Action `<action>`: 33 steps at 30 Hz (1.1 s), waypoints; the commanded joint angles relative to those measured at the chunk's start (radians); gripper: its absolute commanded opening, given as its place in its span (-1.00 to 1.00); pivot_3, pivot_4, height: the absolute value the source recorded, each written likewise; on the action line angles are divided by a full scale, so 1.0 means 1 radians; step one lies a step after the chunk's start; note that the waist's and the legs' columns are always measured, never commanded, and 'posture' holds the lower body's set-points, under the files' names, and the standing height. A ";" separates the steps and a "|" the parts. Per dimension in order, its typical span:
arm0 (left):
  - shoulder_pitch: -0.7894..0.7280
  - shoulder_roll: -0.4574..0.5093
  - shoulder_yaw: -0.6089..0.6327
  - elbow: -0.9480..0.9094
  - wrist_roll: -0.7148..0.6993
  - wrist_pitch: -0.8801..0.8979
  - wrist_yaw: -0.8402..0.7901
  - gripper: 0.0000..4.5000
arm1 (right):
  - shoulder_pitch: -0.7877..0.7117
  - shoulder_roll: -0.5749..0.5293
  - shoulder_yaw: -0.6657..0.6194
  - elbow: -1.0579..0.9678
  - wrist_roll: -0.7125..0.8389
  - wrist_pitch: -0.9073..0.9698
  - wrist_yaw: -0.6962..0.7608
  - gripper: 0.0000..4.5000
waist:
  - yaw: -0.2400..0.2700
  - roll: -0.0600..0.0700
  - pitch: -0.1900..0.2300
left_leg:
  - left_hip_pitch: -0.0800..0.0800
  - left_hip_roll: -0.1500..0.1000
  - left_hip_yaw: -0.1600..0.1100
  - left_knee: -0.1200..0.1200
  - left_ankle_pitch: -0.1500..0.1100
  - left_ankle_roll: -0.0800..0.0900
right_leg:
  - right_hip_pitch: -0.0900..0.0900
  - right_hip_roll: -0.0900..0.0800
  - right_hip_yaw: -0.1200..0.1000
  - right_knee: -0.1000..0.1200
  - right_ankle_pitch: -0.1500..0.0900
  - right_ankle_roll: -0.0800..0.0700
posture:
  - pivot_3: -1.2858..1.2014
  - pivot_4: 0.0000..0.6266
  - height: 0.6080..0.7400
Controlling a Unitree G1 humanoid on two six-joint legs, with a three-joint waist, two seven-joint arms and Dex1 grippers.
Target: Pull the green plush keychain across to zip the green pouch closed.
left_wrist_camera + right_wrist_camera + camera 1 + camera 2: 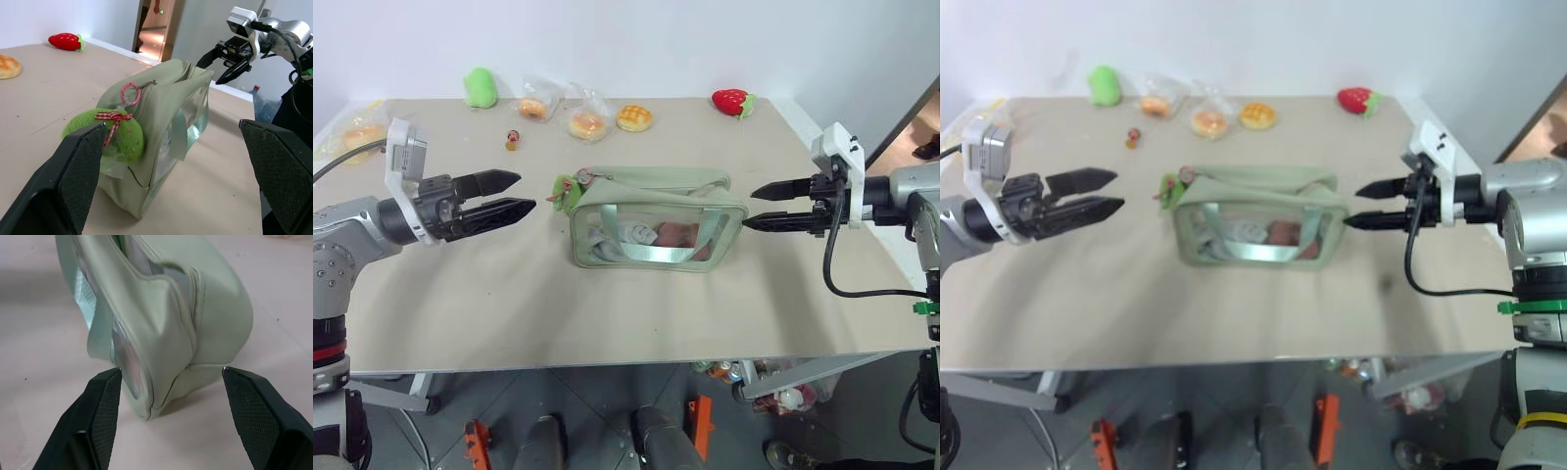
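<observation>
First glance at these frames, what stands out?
The green pouch sits mid-table, the green plush keychain hanging at its left end. The left gripper and right gripper flank it, both open and empty. A red strawberry toy lies at the far right edge.

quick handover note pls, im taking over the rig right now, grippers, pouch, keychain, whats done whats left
Left gripper: jaws open, empty, level with the keychain end of the green pouch and apart from it.
Right gripper: jaws open, empty, just off the pouch's opposite end, not touching.
Pouch lies mid-table, clear window toward the robot. The green plush keychain hangs at the pouch's end on the robot's left, untouched.
Done: both arms positioned at either end.
Left: grip the keychain, steady the pouch, then pull the keychain across; the zip's state is hard to tell from here.
</observation>
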 commanded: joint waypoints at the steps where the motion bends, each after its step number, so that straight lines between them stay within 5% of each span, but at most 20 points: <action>1: -0.024 -0.003 0.003 -0.005 0.004 -0.003 -0.004 1.00 | -0.008 0.011 -0.033 -0.007 0.016 -0.009 -0.024 0.50 | 0.001 0.000 0.000 | 0.000 0.000 0.000 0.000 0.000 0.000 | 0.000 0.000 0.000 0.000 0.000 0.000 | 0.03 -0.52 1.00; 4: -0.023 -0.007 0.003 -0.008 0.003 0.000 0.001 1.00 | -0.006 0.027 -0.031 -0.005 0.022 -0.004 -0.027 0.50 | 0.001 0.000 0.000 | -0.001 0.000 0.000 0.001 0.000 0.000 | 0.000 0.000 0.000 0.000 0.000 0.000 | 0.03 -0.52 1.00; 15: -0.025 -0.041 0.006 0.023 0.017 -0.006 0.048 1.00 | 0.004 0.043 -0.040 -0.043 0.057 0.020 -0.033 -0.97 | 0.001 0.000 0.000 | -0.001 0.000 0.000 0.001 0.000 0.000 | 0.000 0.000 0.000 0.000 0.000 0.001 | 0.03 -0.52 1.00; 33: -0.263 -0.205 -0.072 0.422 0.198 -0.043 0.097 1.00 | 0.079 0.029 -0.074 -0.177 0.099 0.086 -0.083 -0.97 | -0.002 0.000 0.000 | 0.000 0.000 -0.001 0.000 0.000 0.000 | 0.001 0.001 0.000 0.000 0.003 0.005 | 0.03 -0.52 1.00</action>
